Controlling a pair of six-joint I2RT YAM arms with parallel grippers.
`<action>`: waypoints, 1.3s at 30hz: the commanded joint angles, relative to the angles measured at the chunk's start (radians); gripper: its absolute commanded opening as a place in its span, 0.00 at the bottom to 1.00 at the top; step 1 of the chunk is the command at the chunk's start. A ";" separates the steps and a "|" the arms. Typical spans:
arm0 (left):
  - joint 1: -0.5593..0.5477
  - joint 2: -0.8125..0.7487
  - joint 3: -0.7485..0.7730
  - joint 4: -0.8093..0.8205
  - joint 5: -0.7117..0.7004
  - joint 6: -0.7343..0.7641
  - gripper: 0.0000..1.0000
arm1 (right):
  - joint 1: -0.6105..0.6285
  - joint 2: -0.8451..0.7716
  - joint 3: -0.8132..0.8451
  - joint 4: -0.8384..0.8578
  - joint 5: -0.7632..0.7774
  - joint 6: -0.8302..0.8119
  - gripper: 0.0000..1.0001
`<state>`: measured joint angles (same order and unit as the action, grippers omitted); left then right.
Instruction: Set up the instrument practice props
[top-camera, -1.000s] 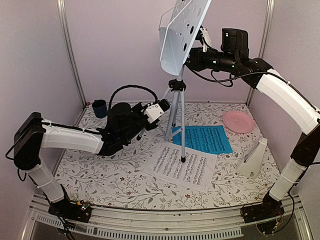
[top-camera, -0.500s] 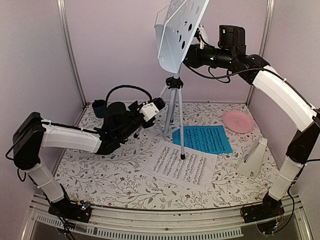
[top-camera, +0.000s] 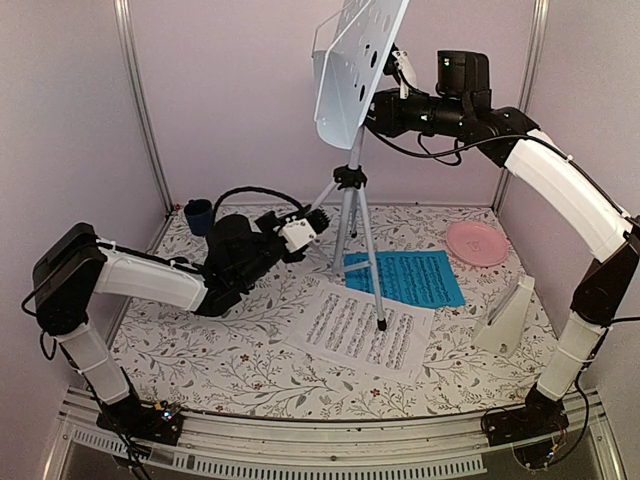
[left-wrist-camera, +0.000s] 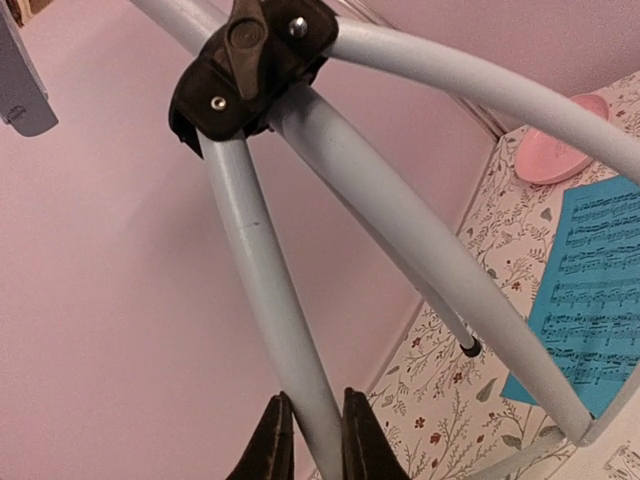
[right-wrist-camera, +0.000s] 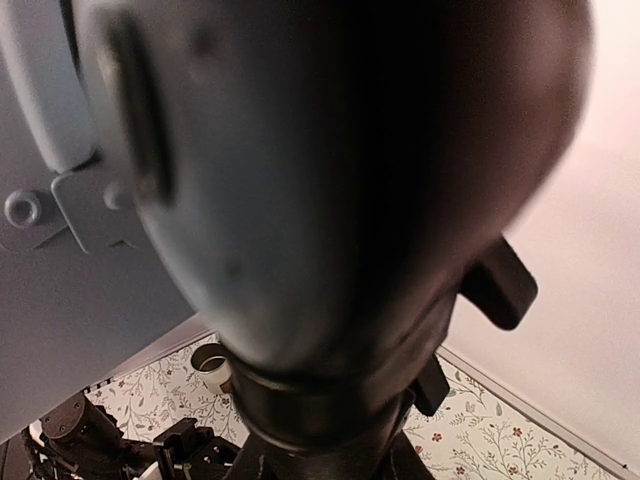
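Cloth with a flower print (top-camera: 230, 365) is covering the floor of the cell. A pink round plate (top-camera: 476, 242) is lying by the right wall and a small dark blue cup (top-camera: 199, 215) is standing in the far left corner, both well apart from the silver tripod music stand (top-camera: 350, 215).

The stand is rising at mid-back, its perforated grey-white tray (top-camera: 355, 65) tilting steeply up top. One foot is pressing on the white music sheet (top-camera: 345, 330), and that leg is crossing in front of the blue music sheet (top-camera: 420, 278) just behind. The white pyramid metronome (top-camera: 505, 318) is sitting near the right edge.

The left gripper (left-wrist-camera: 310, 448) is clenching one tripod leg. The right gripper (top-camera: 388, 100) is reaching in behind the tray. A blurred dark rounded part (right-wrist-camera: 340, 200) is filling its wrist view, so I cannot tell how its jaws are set.

One stand, two sheets, one metronome, one plate and one cup are showing.
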<state>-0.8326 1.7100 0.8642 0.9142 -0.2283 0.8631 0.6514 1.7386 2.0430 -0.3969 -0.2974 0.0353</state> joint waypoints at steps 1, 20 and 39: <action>0.123 0.083 -0.103 -0.329 -0.154 0.098 0.00 | -0.036 -0.147 0.208 0.442 -0.021 0.010 0.00; 0.124 0.044 -0.124 -0.295 -0.052 0.016 0.06 | -0.037 -0.125 0.187 0.451 -0.055 0.015 0.00; -0.053 -0.456 -0.205 -0.333 0.451 -0.543 0.56 | -0.059 -0.067 0.161 0.485 -0.217 -0.001 0.00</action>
<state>-0.8940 1.3518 0.6613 0.5091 0.0986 0.5491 0.6041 1.7103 2.1616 -0.2008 -0.4446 0.0204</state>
